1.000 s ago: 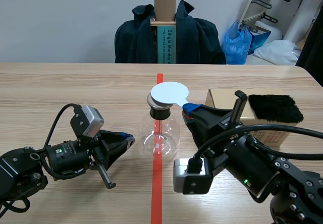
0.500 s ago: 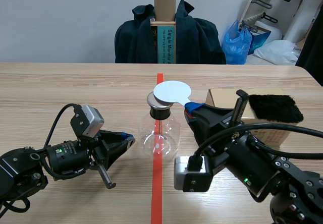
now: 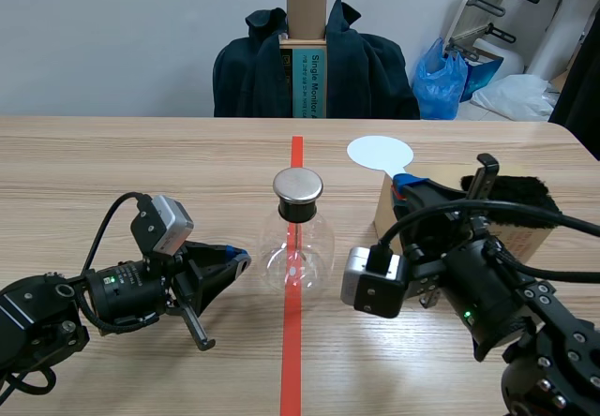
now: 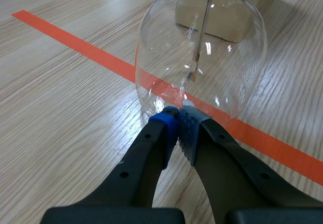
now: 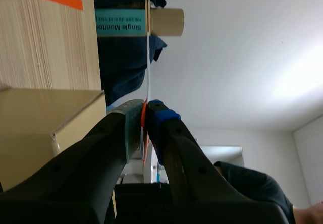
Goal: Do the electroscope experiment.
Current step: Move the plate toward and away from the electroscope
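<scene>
A pale wooden table (image 3: 141, 163) runs away from the robot, with an orange-red tape line (image 3: 292, 360) marked down its middle. Beyond its far edge a dark blue coat (image 3: 366, 69) is draped. On the table's right side stands a brown cardboard box (image 3: 531, 244), and a black fuzzy cloth (image 3: 525, 191) lies on top of it.

At the table's middle, standing on the tape line, is the electroscope. It is a round clear glass flask (image 3: 297, 245) with a black neck and a flat silver metal cap (image 3: 298, 185). The left wrist view shows a thin metal strip (image 4: 201, 42) hanging inside the flask.

A flat white round disc (image 3: 379, 152) is held in the air over the box's left end, to the right of the flask, higher than its cap and apart from it. The right gripper (image 3: 405, 181) is clamped on the disc's stem, a pad pressed to each side.

The left gripper (image 3: 240, 259) lies low to the left of the flask, its fingers closed together on nothing. Its tips are just at the foot of the glass. Whether they touch it cannot be told.
</scene>
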Robot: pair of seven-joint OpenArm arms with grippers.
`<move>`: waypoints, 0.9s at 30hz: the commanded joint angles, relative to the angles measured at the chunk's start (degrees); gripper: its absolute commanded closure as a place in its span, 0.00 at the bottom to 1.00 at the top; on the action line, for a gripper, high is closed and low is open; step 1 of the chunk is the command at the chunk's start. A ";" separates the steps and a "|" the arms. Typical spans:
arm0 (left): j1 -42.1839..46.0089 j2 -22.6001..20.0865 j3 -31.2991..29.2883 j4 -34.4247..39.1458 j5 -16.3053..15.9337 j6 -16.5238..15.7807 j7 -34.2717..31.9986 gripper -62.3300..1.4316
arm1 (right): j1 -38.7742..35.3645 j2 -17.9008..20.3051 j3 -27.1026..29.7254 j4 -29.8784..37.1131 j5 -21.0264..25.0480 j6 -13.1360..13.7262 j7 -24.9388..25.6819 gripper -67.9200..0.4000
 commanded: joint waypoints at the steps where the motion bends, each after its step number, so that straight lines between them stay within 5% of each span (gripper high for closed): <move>1: -0.48 0.31 -0.09 0.96 -0.33 0.09 -0.79 0.93 | 0.70 0.92 0.52 1.70 0.20 -0.81 -1.55 0.98; 10: -0.48 0.31 -0.09 0.96 -0.33 0.09 -0.79 0.93 | 0.70 0.92 0.52 1.70 0.17 -0.81 -3.76 0.98; 27: -0.48 0.31 -0.09 0.96 -0.33 0.09 -0.81 0.93 | 0.87 0.90 0.52 1.75 0.15 -1.11 14.03 0.98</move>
